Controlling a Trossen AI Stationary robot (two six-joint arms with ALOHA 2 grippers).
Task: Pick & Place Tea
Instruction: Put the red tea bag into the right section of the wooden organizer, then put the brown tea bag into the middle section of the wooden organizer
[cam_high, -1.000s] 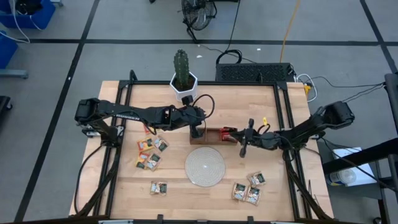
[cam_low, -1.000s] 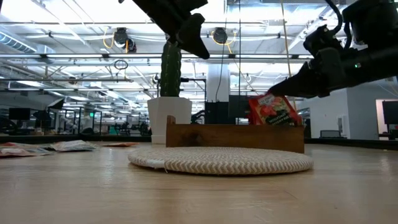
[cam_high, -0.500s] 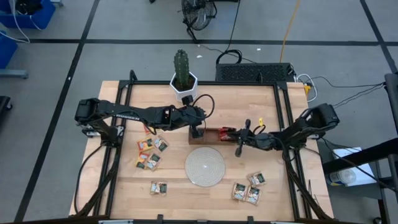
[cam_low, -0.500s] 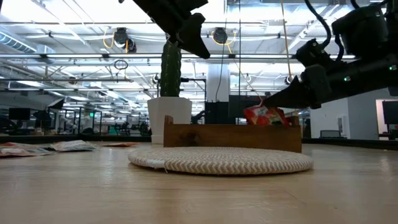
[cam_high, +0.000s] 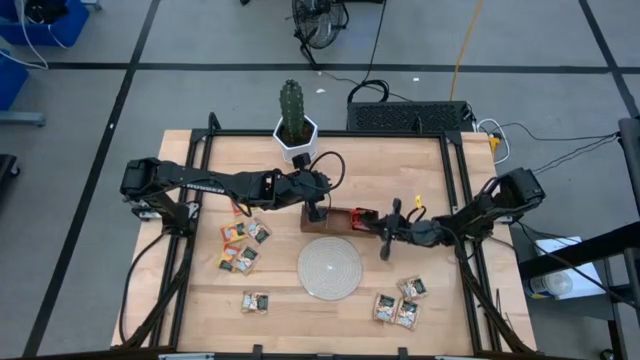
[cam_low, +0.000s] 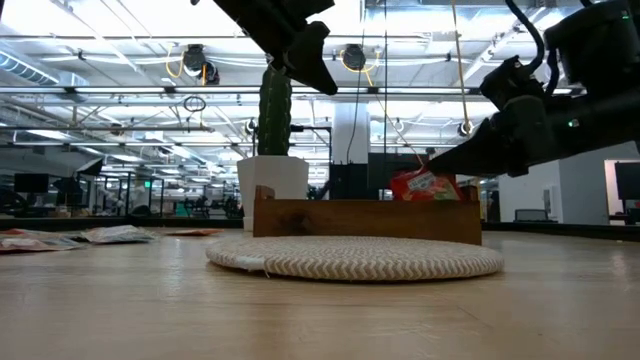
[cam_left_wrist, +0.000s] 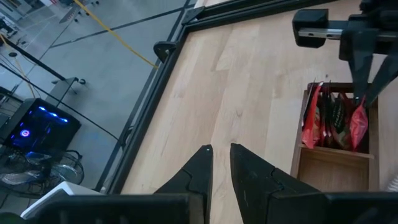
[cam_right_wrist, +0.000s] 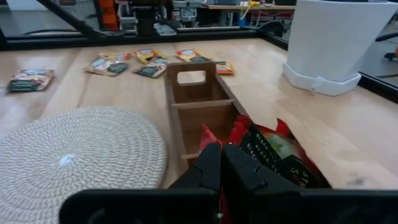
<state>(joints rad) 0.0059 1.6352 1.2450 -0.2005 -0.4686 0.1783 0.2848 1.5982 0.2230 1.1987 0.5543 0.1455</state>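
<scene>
The wooden tray (cam_high: 338, 218) sits just behind the round woven disc (cam_high: 330, 268), near the middle of the table (cam_high: 400, 165). It has three compartments in a row. The one at the right-arm end holds several red tea sachets (cam_right_wrist: 273, 152) standing on edge and leaning together; the middle compartment and the one with the handle cut-out look bare in the right wrist view. The woven disc carries nothing.

The right gripper (cam_high: 385, 226) is down at that filled end, its fingers pressed together, the tips right against the red sachets (cam_low: 428, 184); I cannot tell whether a packet is actually caught between them. The left gripper (cam_high: 316, 207) hangs above the tray's opposite end, fingers (cam_left_wrist: 202, 168) a narrow gap apart with nothing between them.

More tea lies loose on the table: a cluster of sachets (cam_high: 245, 243) well left of the disc, a single one (cam_high: 256, 301) near the front edge, and a group of three (cam_high: 399, 303) to the front right of the disc. A white pot with a cactus (cam_high: 294, 128) stands by the back edge, behind the tray. Open wood stretches behind the tray and along the front strip between the loose packets.
</scene>
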